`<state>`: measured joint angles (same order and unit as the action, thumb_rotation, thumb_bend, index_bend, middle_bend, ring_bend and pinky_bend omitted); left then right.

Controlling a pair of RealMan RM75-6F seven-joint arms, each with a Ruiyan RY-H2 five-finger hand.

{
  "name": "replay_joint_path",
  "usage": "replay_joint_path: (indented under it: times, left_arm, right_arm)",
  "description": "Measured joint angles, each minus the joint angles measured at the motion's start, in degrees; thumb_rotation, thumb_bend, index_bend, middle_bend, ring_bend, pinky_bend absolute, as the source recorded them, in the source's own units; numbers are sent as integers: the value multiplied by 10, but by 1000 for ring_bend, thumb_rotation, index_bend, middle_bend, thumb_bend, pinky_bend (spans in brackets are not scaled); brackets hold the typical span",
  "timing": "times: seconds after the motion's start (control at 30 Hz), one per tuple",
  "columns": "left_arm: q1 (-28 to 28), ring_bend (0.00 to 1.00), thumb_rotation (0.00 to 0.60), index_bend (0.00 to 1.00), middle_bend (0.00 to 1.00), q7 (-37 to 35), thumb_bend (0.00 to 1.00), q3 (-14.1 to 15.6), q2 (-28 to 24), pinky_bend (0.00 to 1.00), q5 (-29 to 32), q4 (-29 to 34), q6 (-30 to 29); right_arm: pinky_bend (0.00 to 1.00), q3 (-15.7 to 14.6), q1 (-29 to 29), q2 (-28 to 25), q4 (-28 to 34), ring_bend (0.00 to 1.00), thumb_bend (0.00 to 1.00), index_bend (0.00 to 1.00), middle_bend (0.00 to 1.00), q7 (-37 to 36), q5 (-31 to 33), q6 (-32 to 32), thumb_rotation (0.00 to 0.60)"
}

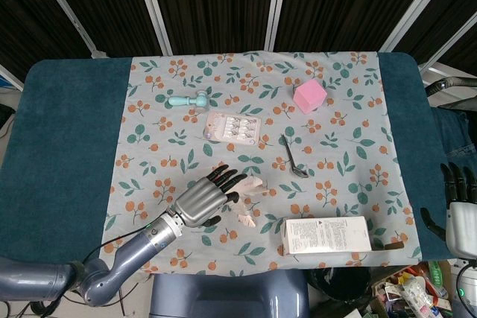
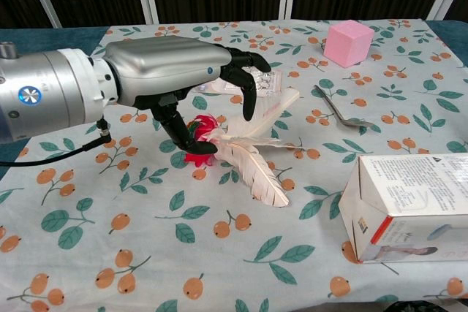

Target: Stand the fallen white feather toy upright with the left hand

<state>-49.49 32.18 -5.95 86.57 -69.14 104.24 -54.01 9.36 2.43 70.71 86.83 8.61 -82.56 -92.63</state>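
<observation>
The white feather toy [image 2: 252, 160] lies flat on the floral cloth, its red and multicoloured base [image 2: 199, 153] pointing left and its feathers fanning out to the right. In the head view only its feather tips [image 1: 250, 184] show past my left hand [image 1: 202, 199]. That hand [image 2: 179, 78] hovers over the toy's base with its fingers spread and curved downward. The thumb reaches down beside the red base, and the hand holds nothing. My right hand [image 1: 459, 210] hangs off the table's right edge, fingers extended and apart.
A white carton [image 1: 326, 235] lies at the front right, close to the feathers. A spoon [image 1: 293, 158], a pink cube [image 1: 309, 96], a blister pack [image 1: 233, 128] and a teal handled tool [image 1: 188, 100] lie farther back on the cloth.
</observation>
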Motion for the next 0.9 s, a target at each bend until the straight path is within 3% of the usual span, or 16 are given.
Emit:
replay_joint_path:
  times: [0.9]
  left_arm:
    - [-12, 0, 600, 498, 87, 6, 308, -9, 92, 0, -16, -65, -22]
  right_arm:
    - [135, 0, 2, 5, -6, 16, 162, 0, 57, 4, 6, 6, 600]
